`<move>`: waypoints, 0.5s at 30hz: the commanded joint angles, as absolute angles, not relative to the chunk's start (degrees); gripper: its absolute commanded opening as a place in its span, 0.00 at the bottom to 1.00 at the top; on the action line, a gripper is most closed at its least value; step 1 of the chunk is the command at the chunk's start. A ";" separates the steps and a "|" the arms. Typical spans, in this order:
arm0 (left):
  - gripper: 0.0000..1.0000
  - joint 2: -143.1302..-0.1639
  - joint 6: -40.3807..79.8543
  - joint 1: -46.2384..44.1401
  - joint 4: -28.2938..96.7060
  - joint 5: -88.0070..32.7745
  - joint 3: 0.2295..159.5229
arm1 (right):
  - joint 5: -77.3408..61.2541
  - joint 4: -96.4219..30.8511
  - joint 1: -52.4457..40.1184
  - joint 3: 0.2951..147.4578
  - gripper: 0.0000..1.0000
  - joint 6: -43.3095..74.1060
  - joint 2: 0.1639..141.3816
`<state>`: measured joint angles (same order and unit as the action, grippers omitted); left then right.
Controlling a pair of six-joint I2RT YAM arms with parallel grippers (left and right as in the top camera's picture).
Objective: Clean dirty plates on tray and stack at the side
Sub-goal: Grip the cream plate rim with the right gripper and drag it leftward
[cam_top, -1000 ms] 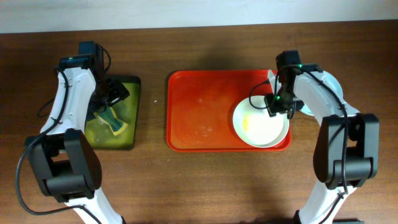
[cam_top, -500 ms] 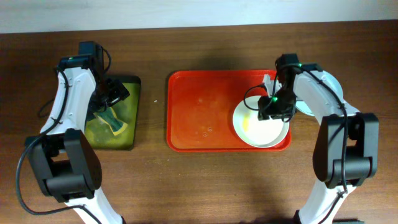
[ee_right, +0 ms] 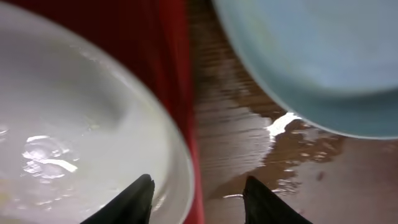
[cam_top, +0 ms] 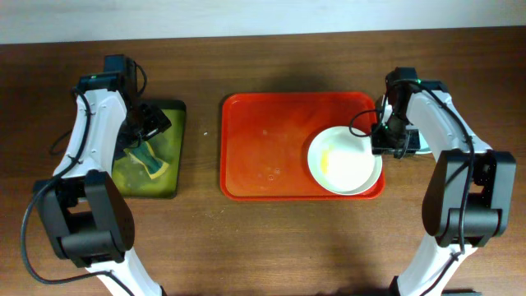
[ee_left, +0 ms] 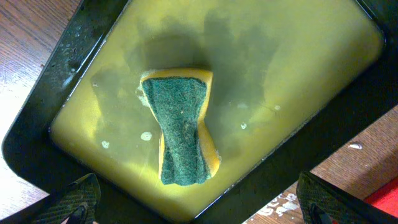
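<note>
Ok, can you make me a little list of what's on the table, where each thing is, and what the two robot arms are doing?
red tray: middle of table, holds one plate
white plate: on tray's right end, yellowish smear inside
blue plate: on the wood, right of the tray
black tray: far left, holds yellow-green liquid
sponge: lying in that liquid
left gripper: jaws open above sponge, empty
right gripper: jaws open over tray's right rim, empty
table: wet patch beside blue plate
</note>
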<state>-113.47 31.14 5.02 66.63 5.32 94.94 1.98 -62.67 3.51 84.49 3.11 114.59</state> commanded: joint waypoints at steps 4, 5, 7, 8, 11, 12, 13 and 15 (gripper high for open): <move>0.99 -113.47 31.20 5.41 66.70 5.34 95.68 | -2.61 -62.13 3.36 82.43 0.45 3.92 114.80; 0.99 -113.47 31.20 5.41 66.70 5.34 95.68 | -2.59 -61.76 3.36 81.71 0.46 3.92 114.80; 0.99 -113.47 31.20 5.41 66.70 5.34 95.68 | -2.59 -60.36 3.36 80.23 0.45 3.92 114.80; 0.99 -113.47 31.20 5.41 66.70 5.34 95.68 | -2.59 -60.16 3.36 79.90 0.45 3.95 114.80; 0.99 -113.47 31.20 5.41 66.70 5.34 95.68 | -2.66 -60.31 3.36 79.81 0.45 3.95 114.80; 0.99 -113.47 31.20 5.41 66.70 5.34 95.68 | -3.07 -60.42 3.36 79.79 0.45 3.92 114.80; 0.99 -113.47 31.20 5.41 66.70 5.34 95.68 | -4.03 -60.42 3.36 79.79 0.45 3.92 114.80; 0.99 -113.47 31.20 5.41 66.70 5.34 95.68 | -6.46 -60.42 3.36 79.79 0.45 3.92 114.80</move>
